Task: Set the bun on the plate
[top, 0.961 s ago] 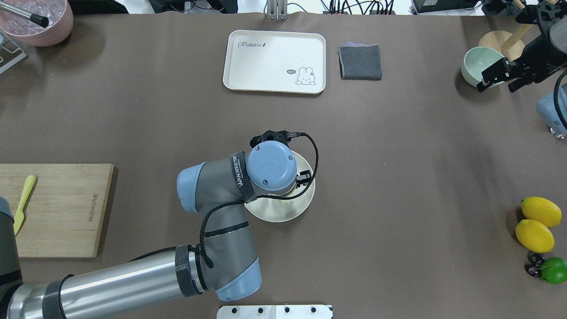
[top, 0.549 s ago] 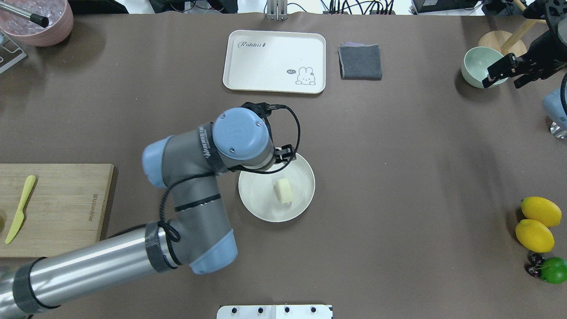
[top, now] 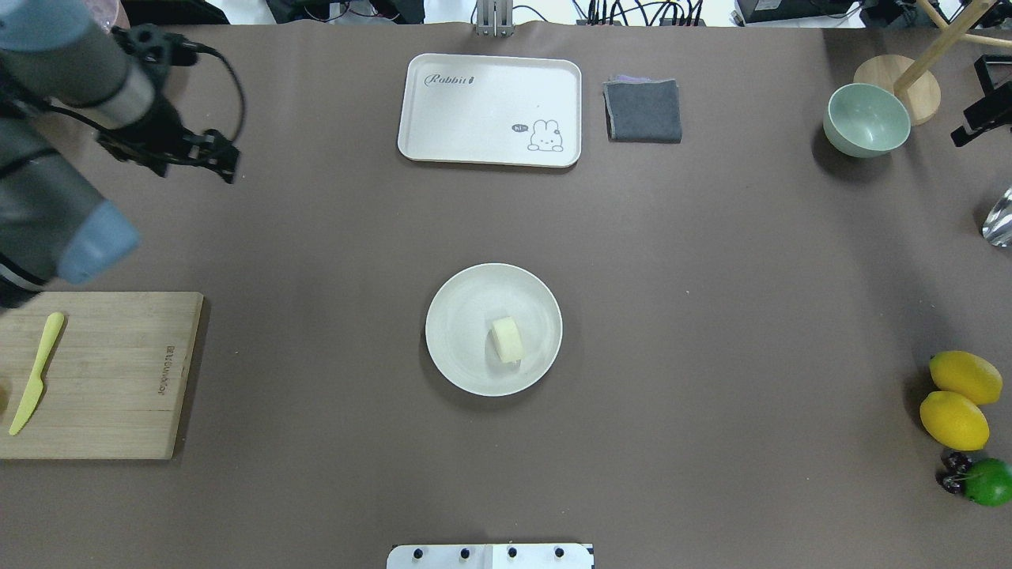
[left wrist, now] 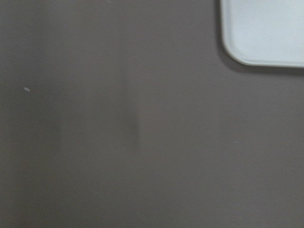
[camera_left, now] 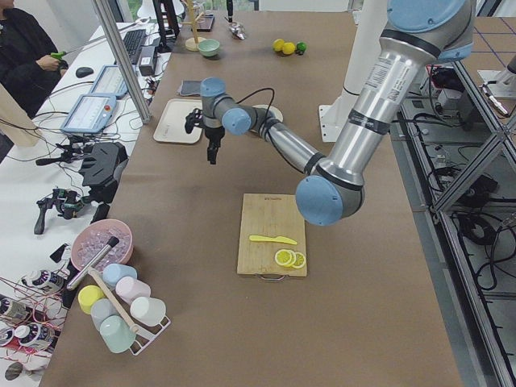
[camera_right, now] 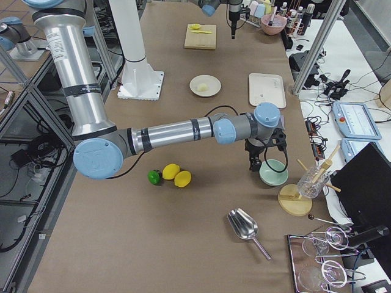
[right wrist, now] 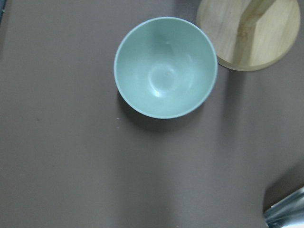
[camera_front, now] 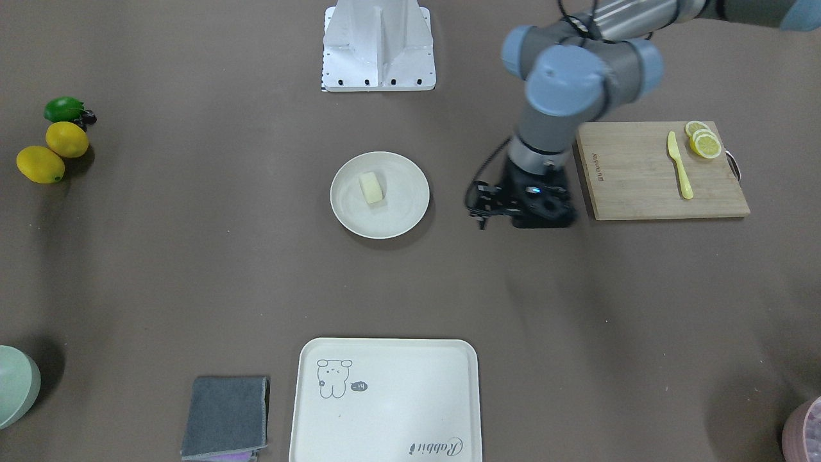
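Observation:
The bun (top: pixel 506 340), a small pale block, lies on the round cream plate (top: pixel 462 300) mid-table, slightly right of the plate's centre; nothing touches it. The front view shows the same bun (camera_front: pixel 371 188) and plate (camera_front: pixel 401 215). My left gripper (top: pixel 166 148) hangs over bare table at the far left, well away from the plate, with its fingers showing beside the wrist. Only the table and a tray corner (left wrist: pixel 266 38) appear in the left wrist view. My right gripper (top: pixel 980 122) sits at the right edge above the pale green bowl (right wrist: pixel 165 66); its fingers show.
A rabbit tray (top: pixel 490 111) and a grey cloth (top: pixel 643 111) lie at the back. A cutting board (top: pixel 103 375) carries a yellow knife (top: pixel 32 387) and lemon slices (camera_front: pixel 702 138). Two lemons (top: pixel 957 395) and a lime (top: pixel 988 482) sit at the right.
My left arm has swung off the plate to the far back left, uncovering the bun, which stays on the plate. The right arm has drawn further toward the right edge.

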### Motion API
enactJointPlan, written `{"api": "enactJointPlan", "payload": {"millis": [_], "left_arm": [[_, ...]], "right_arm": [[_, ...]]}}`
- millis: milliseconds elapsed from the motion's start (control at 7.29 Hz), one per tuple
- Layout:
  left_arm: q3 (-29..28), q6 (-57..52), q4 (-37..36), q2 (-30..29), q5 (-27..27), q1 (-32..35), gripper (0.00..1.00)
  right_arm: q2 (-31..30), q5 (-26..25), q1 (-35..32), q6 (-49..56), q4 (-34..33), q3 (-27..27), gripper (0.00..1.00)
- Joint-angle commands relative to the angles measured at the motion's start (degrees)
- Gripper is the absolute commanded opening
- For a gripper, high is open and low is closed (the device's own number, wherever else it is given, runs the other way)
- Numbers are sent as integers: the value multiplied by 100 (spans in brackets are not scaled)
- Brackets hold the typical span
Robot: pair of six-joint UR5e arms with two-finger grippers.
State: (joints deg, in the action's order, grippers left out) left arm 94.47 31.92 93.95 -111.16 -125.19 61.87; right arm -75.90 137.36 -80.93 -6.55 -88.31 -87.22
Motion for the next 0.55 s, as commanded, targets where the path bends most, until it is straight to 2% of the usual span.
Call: {"api": "enactJointPlan", "payload": {"millis": [0, 137, 412], "left_arm": [[-777, -2395, 27, 665, -761, 1508, 98], [-1016, -2680, 44, 649, -770, 1634, 98], [-1341, -3592, -17, 684, -1295, 2300, 98]], "right_arm": [[-274, 80, -422, 1150, -151, 38, 100], [-389, 168, -441, 1295, -142, 12, 100], [-522, 143, -503, 1349, -142, 99, 100]]}}
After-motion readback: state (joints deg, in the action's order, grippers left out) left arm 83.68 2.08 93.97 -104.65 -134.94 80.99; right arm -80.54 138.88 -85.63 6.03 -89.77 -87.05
